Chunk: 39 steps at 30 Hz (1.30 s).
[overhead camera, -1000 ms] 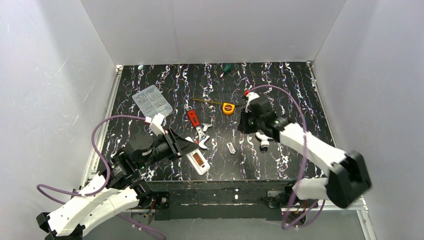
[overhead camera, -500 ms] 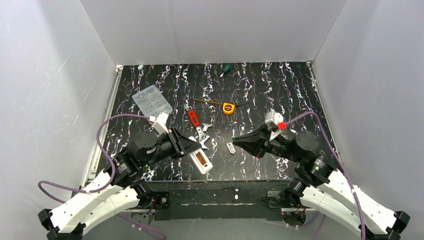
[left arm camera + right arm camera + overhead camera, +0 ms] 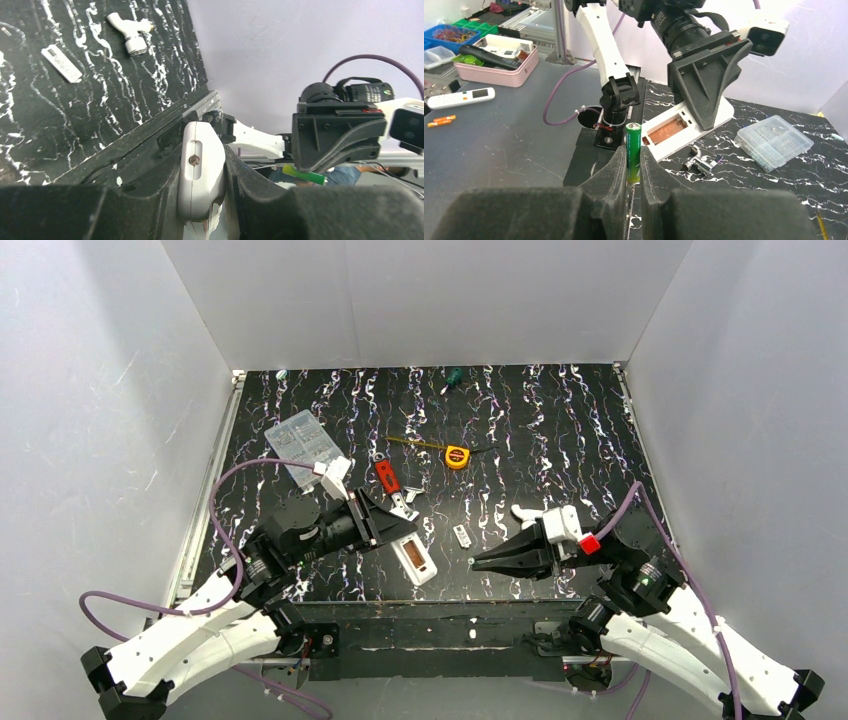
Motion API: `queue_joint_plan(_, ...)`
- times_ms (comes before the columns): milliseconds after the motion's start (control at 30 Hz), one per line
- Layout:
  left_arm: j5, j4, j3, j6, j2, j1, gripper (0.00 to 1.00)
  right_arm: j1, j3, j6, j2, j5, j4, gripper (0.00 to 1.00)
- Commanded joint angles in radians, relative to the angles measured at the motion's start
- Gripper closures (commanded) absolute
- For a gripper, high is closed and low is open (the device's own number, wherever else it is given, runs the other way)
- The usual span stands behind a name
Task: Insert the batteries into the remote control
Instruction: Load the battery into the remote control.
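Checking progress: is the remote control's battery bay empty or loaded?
Empty: the remote control shows a bare brown bay; the green battery is pinched in the right gripper.

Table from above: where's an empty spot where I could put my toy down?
The biggest bare patch is the far right of the table, beyond the yellow tape measure. Another is at the back, between the clear box and the green screwdriver. The near middle is crowded: red tool, metal pieces, the remote in the left claw, and the right claw.

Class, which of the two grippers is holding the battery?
The right gripper: it clamps a green battery upright, whereas the left gripper grips the white remote control.
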Motion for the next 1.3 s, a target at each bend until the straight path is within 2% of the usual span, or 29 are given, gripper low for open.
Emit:
queue_joint_plan(0,0.068,0.181,0.011,0.028,-0.007,0.001,1.00,0.007,0.051,-0.067,-0.016,-0.061,0.016,0.99)
queue_joint_plan(133,0.097,0.302,-0.023,0.047,-0.010,0.002,1.00,0.007,0.058,-0.063,-0.015,-0.024,-0.004,0.99)
queue_joint_plan(267,0.129,0.361,-0.032,0.102,-0.014,0.002,1.00,0.007,0.055,-0.025,-0.015,0.060,-0.004,0.99)
queue_joint_plan(433,0.151,0.462,-0.058,0.173,-0.036,0.002,1.00,0.007,0.049,0.006,-0.017,0.095,-0.004,0.99)
queue_joint_plan(800,0.280,0.382,0.029,0.322,-0.038,0.002,1.00,0.006,0.032,0.026,-0.042,0.197,-0.029,0.99)
queue_joint_plan(1267,0.312,0.112,0.149,0.525,-0.053,0.002,1.00,0.007,0.040,0.108,-0.034,0.305,-0.077,0.99)
